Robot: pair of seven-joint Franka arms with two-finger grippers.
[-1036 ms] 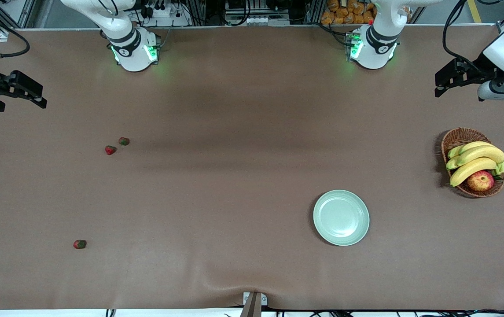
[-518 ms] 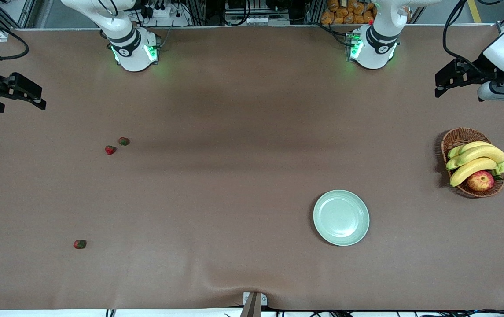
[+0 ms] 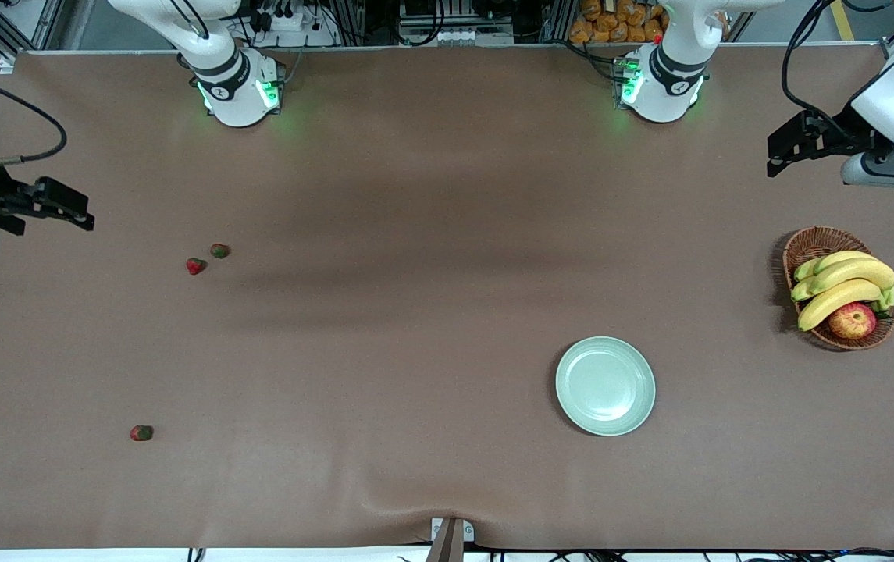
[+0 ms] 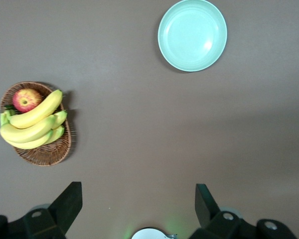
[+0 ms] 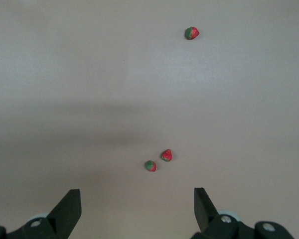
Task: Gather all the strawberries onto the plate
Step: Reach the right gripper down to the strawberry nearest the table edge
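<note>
Grabbing either paired strawberry (image 5: 166, 155) with my released right hand (image 5: 134, 209) risks bumping its neighbour (image 5: 150, 166); left hand (image 4: 137, 204), also released, waits

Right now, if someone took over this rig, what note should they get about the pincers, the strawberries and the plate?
Right pincer: open, holding nothing, in the air at the right arm's end of the table.
Left pincer: open, holding nothing, at the left arm's end, waiting.
Strawberries: two side by side, a third nearer the front camera, all on the table toward the right arm's end.
Plate: holds nothing.
Done: nothing.
Left: all three berries.
</note>
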